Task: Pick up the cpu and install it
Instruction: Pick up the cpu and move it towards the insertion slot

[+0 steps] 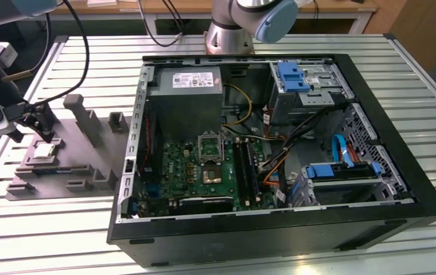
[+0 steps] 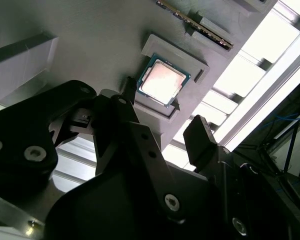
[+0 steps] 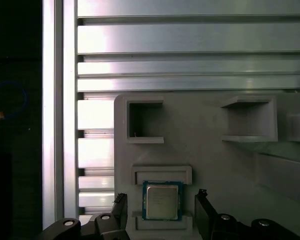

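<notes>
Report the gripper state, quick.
Gripper: open, holding nothing; its fingers stand apart on either side of the cpu, which lies in its grey tray.

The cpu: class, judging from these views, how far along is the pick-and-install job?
Done: the open pincer is lined up over the cpu, one finger on each side. In hand: nothing; the cpu lies in its grey holder, ungripped. Left: lifting it and seating it in the black case.
</notes>
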`<state>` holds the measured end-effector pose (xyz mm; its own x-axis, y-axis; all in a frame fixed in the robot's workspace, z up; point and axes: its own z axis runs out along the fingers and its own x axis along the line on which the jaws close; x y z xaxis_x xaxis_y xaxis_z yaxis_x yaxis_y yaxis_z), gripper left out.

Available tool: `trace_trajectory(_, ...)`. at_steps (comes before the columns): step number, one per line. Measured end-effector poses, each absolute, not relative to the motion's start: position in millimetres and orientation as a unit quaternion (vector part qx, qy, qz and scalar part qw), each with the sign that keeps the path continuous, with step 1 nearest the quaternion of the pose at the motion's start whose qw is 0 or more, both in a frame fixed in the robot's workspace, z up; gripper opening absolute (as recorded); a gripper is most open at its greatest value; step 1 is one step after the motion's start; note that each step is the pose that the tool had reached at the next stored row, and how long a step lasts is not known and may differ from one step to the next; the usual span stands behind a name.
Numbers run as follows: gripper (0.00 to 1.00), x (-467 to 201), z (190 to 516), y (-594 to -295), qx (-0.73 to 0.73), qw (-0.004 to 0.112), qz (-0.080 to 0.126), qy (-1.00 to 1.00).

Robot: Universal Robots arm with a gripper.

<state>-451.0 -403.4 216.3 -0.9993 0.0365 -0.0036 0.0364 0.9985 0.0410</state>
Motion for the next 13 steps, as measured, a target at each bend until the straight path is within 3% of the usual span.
trace_trajectory(13,0.65,-451.0,214.7,-403.4,0.018,0.002,0.02,1.0)
